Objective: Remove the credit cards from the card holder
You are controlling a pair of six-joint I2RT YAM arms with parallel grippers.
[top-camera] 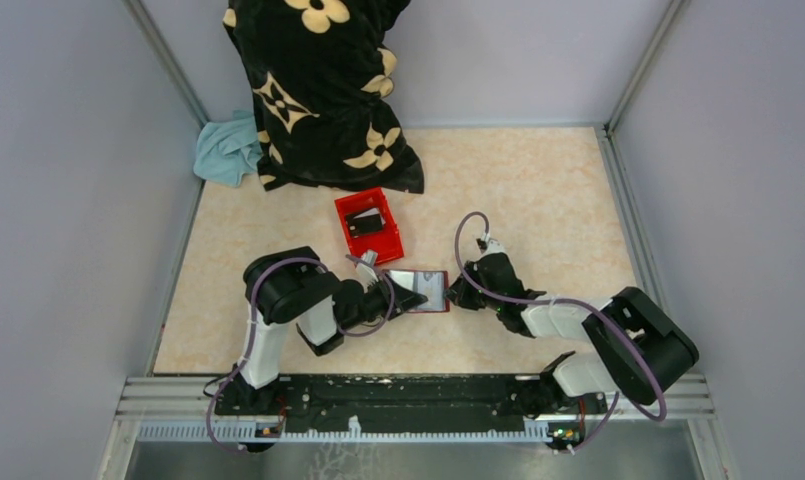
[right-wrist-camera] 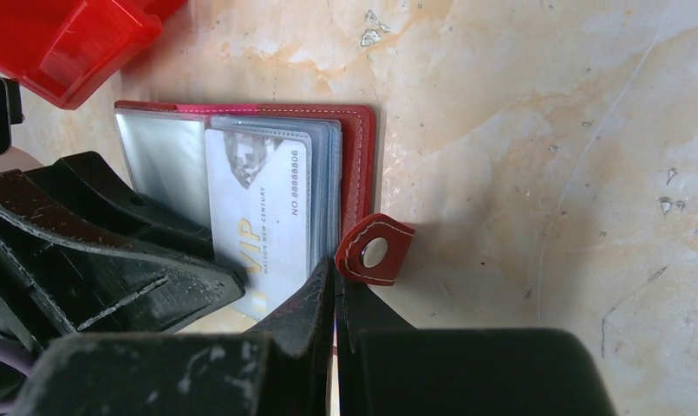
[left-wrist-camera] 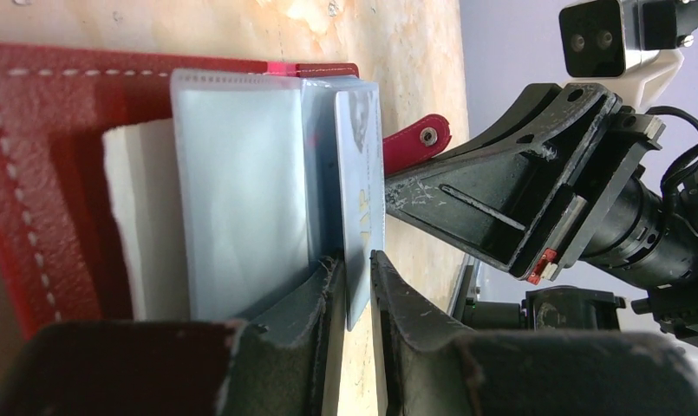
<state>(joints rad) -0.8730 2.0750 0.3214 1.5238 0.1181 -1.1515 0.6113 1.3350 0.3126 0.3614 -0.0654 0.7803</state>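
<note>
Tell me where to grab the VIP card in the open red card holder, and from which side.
Pinch the VIP card by the long edge that faces the middle of the card holder, with one finger on each flat face. Come in from where the left gripper is, across the card's length, so it should slide straight out.

The card holder [top-camera: 428, 285] is hemmed in on its left by the left gripper [left-wrist-camera: 355, 264], part open around a credit card [left-wrist-camera: 360, 173], and on its right by the right gripper [right-wrist-camera: 336, 282], pinched onto its edge. Its far side is crowded by the red box [top-camera: 369, 225]. Open table [top-camera: 548, 190] is left far right. The far left corner is blocked by the flowered cloth [top-camera: 323, 90] and the teal cloth [top-camera: 226, 150].
</note>
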